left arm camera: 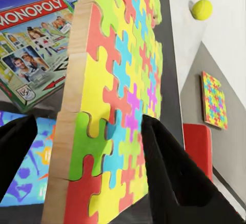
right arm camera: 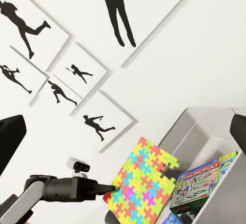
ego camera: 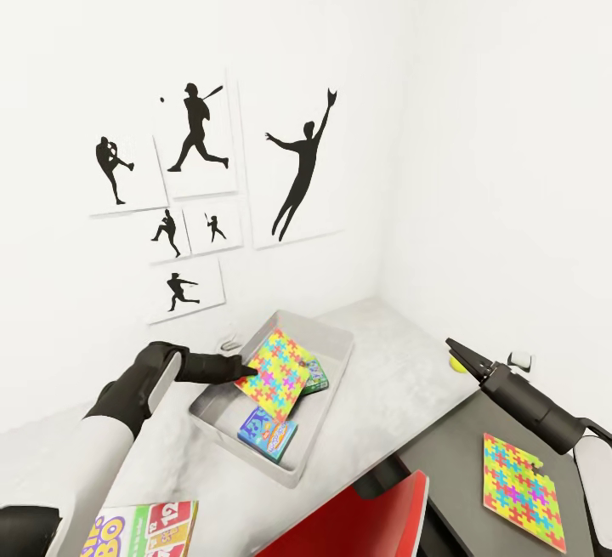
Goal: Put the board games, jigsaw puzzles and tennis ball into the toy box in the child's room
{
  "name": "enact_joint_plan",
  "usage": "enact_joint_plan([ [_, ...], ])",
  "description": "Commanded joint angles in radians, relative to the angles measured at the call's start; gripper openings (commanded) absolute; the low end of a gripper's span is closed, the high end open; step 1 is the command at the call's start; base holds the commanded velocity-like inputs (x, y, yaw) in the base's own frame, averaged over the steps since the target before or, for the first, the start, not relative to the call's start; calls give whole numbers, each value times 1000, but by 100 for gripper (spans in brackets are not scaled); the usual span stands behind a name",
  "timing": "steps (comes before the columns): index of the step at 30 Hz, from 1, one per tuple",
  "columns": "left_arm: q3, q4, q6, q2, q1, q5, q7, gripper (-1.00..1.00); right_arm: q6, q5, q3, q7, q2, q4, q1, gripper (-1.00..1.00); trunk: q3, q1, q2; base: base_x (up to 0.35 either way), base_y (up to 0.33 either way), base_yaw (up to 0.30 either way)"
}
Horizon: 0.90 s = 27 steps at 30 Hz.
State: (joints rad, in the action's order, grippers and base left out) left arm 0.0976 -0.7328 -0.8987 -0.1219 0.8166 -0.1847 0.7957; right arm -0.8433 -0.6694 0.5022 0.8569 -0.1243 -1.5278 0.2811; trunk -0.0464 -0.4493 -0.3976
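The long desk with a pale grey slab top [ego camera: 374,353] runs into the white room corner, its lower dark grey side section [ego camera: 463,455] toward the right. On the slab sits the open grey rectangular toy box [ego camera: 327,338]. A red chair back [ego camera: 357,523] shows at the bottom edge. Over the box, the left gripper [ego camera: 253,371] is open around the edge of a multicoloured wooden jigsaw puzzle board [ego camera: 276,372], tilted above the box interior; the fingers [left arm camera: 169,167] sit on either side of its thickness. Beneath it in the box lie the white-and-green Monopoly board game box [left arm camera: 33,44] and the blue board game box [ego camera: 269,433]. A second multicoloured jigsaw puzzle board [ego camera: 520,489] lies flat on the dark section. The yellow, green and red Skip-Bo card box [ego camera: 149,530] lies on the slab at the near left. The right gripper [ego camera: 463,355] hovers over the desk with its fingers parted, released, close to the small yellow-green tennis ball [ego camera: 457,364] by the wall
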Motion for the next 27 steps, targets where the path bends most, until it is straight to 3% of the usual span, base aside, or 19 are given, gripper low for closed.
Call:
enact_joint_plan([
  [1, 4, 0, -7, 1, 1, -11, -4, 100, -5, -1, 1, 2, 0, 0, 1, 100, -2, -1, -2, 0, 0, 0],
  [8, 5, 0, -6, 11, 1, -9, -5, 100, -5, -1, 1, 2, 0, 0, 1, 100, -2, -1, -2, 0, 0, 0],
  [21, -4, -19, -5, -4, 1, -17, 18, 100, -5, -1, 1, 2, 0, 0, 1, 100, -2, -1, -2, 0, 0, 0],
  [24, -6, -47, -6, -35, 1, -20, 103, 100, -5, -1, 1, 2, 0, 0, 1, 100, -2, -1, -2, 0, 0, 0],
  [27, -11, -83, -6, -110, -1, -20, 304, 100, -5, -1, 1, 2, 0, 0, 1, 100, -2, -1, -2, 0, 0, 0],
])
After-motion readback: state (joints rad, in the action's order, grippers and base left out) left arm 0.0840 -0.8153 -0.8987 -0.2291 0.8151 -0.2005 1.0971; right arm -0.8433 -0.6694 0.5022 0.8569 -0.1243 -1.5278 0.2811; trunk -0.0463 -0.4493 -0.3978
